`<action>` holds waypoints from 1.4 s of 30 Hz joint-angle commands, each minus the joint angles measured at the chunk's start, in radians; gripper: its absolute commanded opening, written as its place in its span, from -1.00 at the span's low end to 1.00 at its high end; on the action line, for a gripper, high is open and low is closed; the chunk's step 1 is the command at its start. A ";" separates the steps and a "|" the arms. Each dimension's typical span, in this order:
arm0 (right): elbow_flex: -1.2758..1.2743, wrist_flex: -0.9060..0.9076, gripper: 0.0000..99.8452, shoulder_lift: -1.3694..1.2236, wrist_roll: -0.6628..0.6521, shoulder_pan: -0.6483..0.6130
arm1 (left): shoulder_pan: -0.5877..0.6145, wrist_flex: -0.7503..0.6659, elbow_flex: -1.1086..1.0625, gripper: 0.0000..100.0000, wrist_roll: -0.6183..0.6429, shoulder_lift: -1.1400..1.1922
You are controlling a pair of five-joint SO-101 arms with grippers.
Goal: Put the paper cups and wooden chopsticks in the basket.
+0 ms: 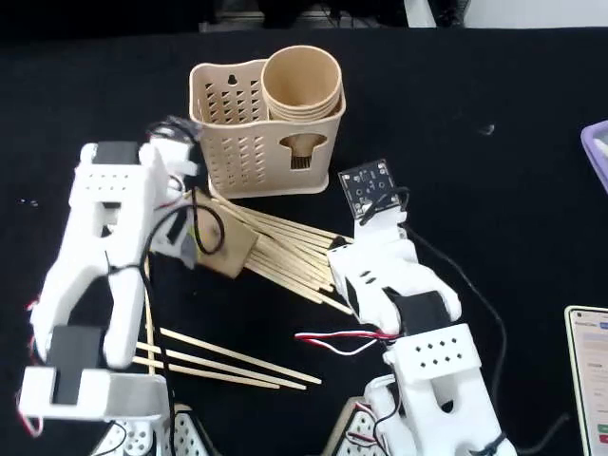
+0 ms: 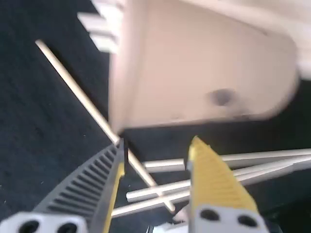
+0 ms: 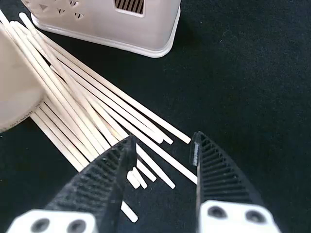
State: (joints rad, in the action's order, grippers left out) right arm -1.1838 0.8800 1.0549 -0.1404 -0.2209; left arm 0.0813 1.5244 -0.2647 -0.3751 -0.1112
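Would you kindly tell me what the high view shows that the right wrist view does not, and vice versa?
The high view adds paper cups stacked in the basket and loose chopsticks lying apart from the chopstick pile. The right wrist view adds the right tool, open, just above the pile's near ends. Both share the basket, the pile and a cup lying on its side beside it.

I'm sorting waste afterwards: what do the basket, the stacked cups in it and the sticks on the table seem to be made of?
Basket: probably moulded plastic, smooth beige, with slotted walls.
Cups: likely kraft paper, matte brown, with rolled rims.
Chopsticks: apparently bare pale wood, thin, straight and unvarnished.
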 commanded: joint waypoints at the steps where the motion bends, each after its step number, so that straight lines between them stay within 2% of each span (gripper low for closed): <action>1: 0.005 -0.023 -0.62 0.031 0.002 0.021 | -0.077 -0.002 -0.102 -0.62 -0.023 -0.207; 6: 0.005 -0.023 -0.62 0.031 0.002 0.021 | -0.074 0.002 -0.145 -0.62 -0.026 -0.385; 10: 0.005 -0.023 -0.62 0.031 0.003 0.021 | -0.005 -0.002 -0.145 -0.61 -0.034 -0.465; 14: 0.005 -0.023 -0.62 0.031 0.003 0.021 | 0.065 0.029 -0.153 -0.60 -0.133 -0.457; 17: 0.005 -0.023 -0.62 0.031 0.002 0.021 | 0.102 0.089 -0.154 -0.46 -0.192 -0.417; 20: 0.005 -0.023 -0.62 0.031 0.002 0.021 | 0.111 0.058 -0.154 -0.38 -0.204 -0.364; 25: 0.005 -0.023 -0.62 0.031 0.002 0.021 | 0.099 -0.048 -0.156 -0.39 -0.207 -0.299; 29: 0.005 -0.023 -0.62 0.031 0.002 0.021 | 0.041 -0.049 -0.200 -0.39 -0.279 -0.270; 32: 0.005 -0.023 -0.62 0.031 0.002 0.021 | -0.008 -0.057 -0.257 -0.39 -0.288 -0.270; 39: 0.005 -0.023 -0.62 0.031 0.002 0.021 | -0.073 -0.029 -0.268 -0.40 -0.287 -0.270; 42: 0.005 -0.023 -0.62 0.031 0.002 0.021 | -0.073 0.049 -0.209 -0.52 -0.287 -0.270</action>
State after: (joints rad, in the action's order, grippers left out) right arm -1.1838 0.8800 1.0549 -0.1404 -0.2209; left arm 0.0245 1.4952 -0.5608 -0.6513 -0.3798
